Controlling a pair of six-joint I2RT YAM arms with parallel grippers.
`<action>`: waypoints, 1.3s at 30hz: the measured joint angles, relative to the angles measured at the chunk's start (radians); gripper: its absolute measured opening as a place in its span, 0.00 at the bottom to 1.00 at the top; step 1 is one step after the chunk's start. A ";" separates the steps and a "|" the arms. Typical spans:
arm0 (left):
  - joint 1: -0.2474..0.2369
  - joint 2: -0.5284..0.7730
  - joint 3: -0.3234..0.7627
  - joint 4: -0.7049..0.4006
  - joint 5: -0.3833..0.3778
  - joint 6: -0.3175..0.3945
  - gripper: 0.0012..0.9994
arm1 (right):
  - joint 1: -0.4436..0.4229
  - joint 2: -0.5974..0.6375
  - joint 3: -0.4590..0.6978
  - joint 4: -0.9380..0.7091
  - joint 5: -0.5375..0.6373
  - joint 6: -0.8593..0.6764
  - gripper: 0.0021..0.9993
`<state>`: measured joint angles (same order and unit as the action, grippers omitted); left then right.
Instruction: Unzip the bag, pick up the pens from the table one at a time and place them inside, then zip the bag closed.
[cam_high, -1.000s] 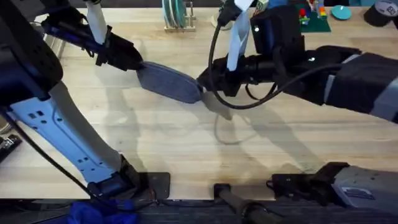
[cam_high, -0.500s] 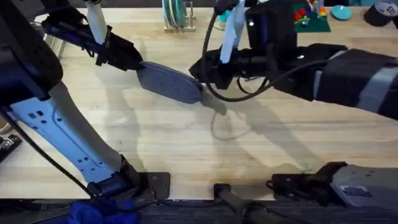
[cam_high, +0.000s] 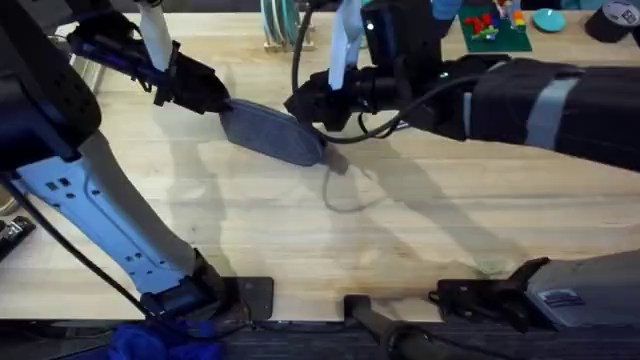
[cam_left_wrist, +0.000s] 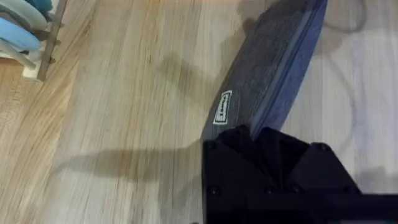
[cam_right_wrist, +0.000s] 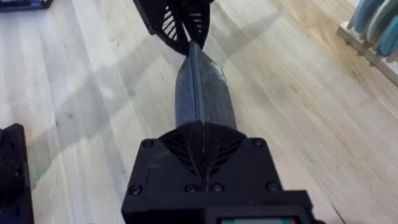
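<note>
1. Progress, judged: the bag is held upper centre of the overhead view above the surface, with no pen outside it, so zipping looks like the step in hand.
2. The left gripper is clamped on the bag's left end.
3. The right gripper is pinched partway along its top edge, on the zipper line, pull hidden.
4. The bag is oblong, blue-grey, denim-like weave; the surface is pale plank wood.
</note>
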<state>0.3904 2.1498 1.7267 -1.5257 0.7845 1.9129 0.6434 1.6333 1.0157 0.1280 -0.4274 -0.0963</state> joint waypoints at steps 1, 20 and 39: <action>0.000 0.000 0.000 0.000 0.000 0.000 0.04 | 0.000 0.008 0.008 0.000 0.000 0.000 0.03; 0.000 0.000 0.000 0.000 0.000 0.000 0.04 | 0.022 0.086 0.068 0.101 0.000 0.023 0.03; 0.000 0.000 0.000 -0.001 0.000 0.000 0.04 | 0.070 0.247 0.194 0.182 0.000 0.079 0.03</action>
<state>0.3904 2.1496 1.7264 -1.5265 0.7841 1.9128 0.7136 1.8805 1.2092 0.3105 -0.4273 -0.0174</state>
